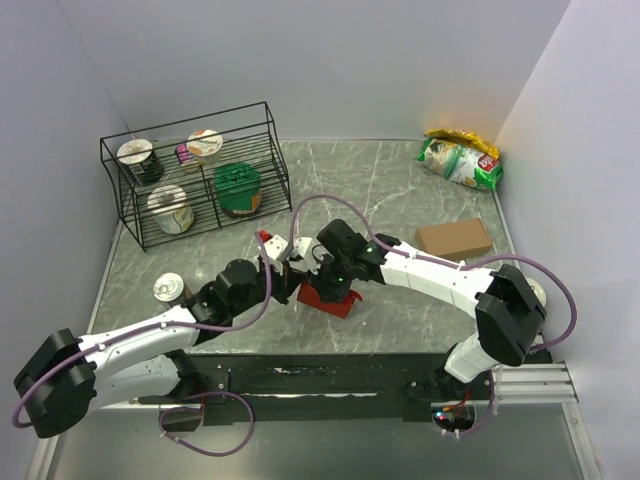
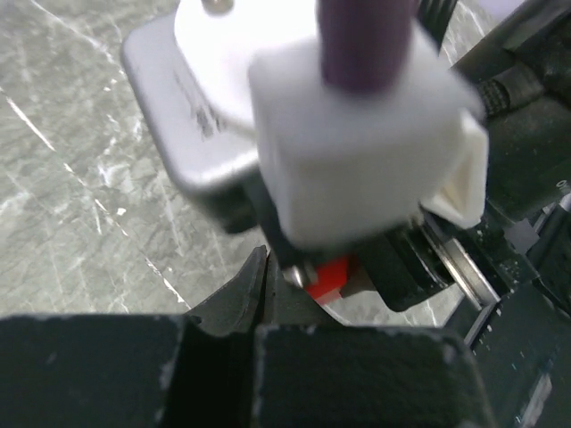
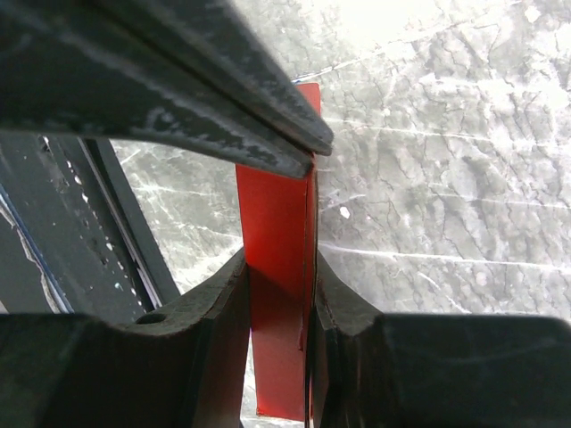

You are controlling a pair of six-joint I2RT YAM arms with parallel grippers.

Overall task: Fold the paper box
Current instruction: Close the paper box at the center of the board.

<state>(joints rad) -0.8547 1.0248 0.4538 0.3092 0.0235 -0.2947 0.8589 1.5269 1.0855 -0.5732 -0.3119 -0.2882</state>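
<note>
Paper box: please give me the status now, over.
Left gripper jaws shut at the paper box, grip unclear. Right gripper jaws clamped on its red card. In the way: only the grippers crowding each other.

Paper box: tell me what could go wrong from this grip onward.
1. The right hand grips the paper box across its narrow width; a hard pull could tear or miscrease it.
2. The left hand, shut, sits crowded against the right arm's wrist; the two could collide or snag the purple cable.
3. The left wrist view is mostly blocked, so that side's contact with the box is hard to check.
</note>
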